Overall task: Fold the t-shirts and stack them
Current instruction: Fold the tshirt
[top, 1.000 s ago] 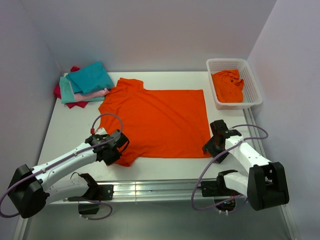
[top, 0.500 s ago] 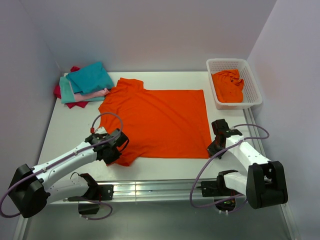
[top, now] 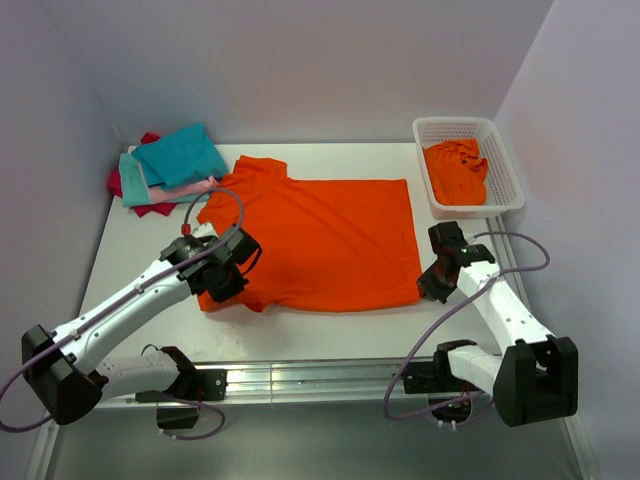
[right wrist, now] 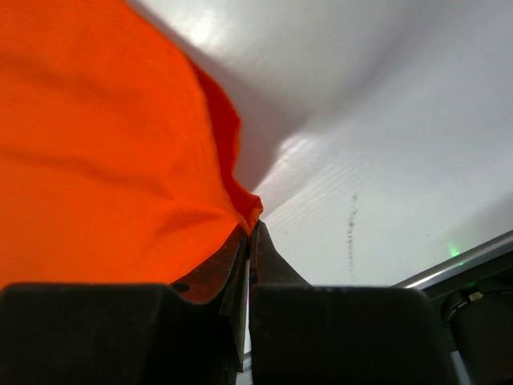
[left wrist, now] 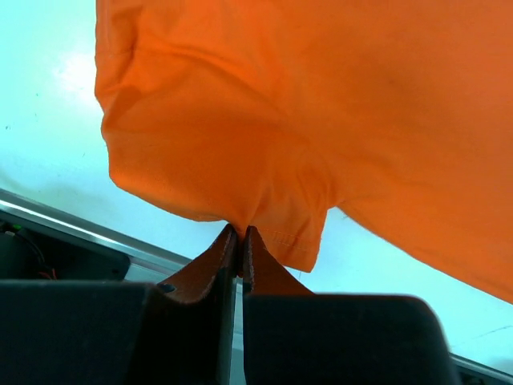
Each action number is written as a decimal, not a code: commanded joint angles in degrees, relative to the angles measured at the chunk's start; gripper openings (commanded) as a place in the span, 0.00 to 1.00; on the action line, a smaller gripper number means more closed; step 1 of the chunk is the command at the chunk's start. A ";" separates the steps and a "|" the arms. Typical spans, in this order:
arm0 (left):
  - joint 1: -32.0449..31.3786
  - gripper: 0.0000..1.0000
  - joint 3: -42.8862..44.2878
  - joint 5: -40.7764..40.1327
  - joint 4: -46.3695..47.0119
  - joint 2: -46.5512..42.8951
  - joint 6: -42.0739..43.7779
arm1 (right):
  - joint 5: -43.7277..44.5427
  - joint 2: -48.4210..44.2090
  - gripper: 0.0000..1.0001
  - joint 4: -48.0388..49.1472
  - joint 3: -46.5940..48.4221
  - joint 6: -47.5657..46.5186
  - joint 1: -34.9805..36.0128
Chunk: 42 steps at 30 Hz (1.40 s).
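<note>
Shirt, orange, short-sleeved: one item in work.

Top external view. The orange t-shirt (top: pixel 320 235) lies spread at the middle of the surface (top: pixel 130 250), collar to the left. The left tool (top: pixel 222 282) is at its near-left sleeve corner and the right tool (top: pixel 432 287) at its near-right hem corner. A folded stack (top: pixel 170 165), teal over pink and crimson, sits at the far left, just beside the spread shirt's far sleeve. A lattice basket (top: pixel 508 185) at the far right holds a second orange tee (top: pixel 455 170).
Risk: if one arm outruns the other, the fold line skews. A dragged body panel could also nudge the stack.

Left wrist view. The left tool (left wrist: pixel 238 233) has its fingers pressed together, pinching a thin bite of the sleeve hem. The orange t-shirt (left wrist: pixel 321 104) bunches around the pinch.
Risk: so small a bite may slip under pull, and the bunched sleeve may be folded in creased.

Right wrist view. The right tool (right wrist: pixel 250 226) has its fingers pressed together on the very tip of the hem corner of the orange t-shirt (right wrist: pixel 96 144).
Risk: this looks the weaker hold, and a dropped corner would leave the fold half made.

Change against one second ago. Both tools stand farther from the arm bases. The near hem has drawn away from the surface's near edge, and the near-left sleeve is pulled in. Stack and basket are unmoved.
</note>
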 commanded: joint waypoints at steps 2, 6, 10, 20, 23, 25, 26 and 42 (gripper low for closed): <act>2.77 0.02 10.70 -2.01 -3.58 4.64 7.80 | 1.58 0.50 0.00 -3.53 9.34 -0.62 -0.64; 5.86 0.02 14.42 -1.84 -2.09 7.56 12.65 | 1.76 3.41 0.00 -2.31 13.06 -0.62 -0.64; 10.95 0.01 19.77 -1.22 0.81 12.64 19.51 | 1.50 9.03 0.00 -0.02 17.98 -0.89 -1.60; 27.82 0.07 32.16 4.75 18.47 36.72 38.40 | 1.05 37.76 0.00 4.29 40.18 -1.94 -3.62; 29.50 0.60 41.18 6.07 20.68 47.96 41.39 | 1.66 49.24 0.39 -0.44 52.64 -2.82 -3.71; 30.03 0.77 50.48 5.55 17.54 54.63 41.06 | 2.99 54.10 0.62 -4.67 58.13 -3.08 -3.71; 30.73 0.78 53.33 5.63 16.30 55.89 40.97 | 3.42 54.65 0.70 -5.46 61.20 -3.17 -3.71; 31.97 0.86 32.30 4.31 12.94 31.06 33.94 | 2.03 30.06 0.91 1.47 34.80 -5.81 -3.45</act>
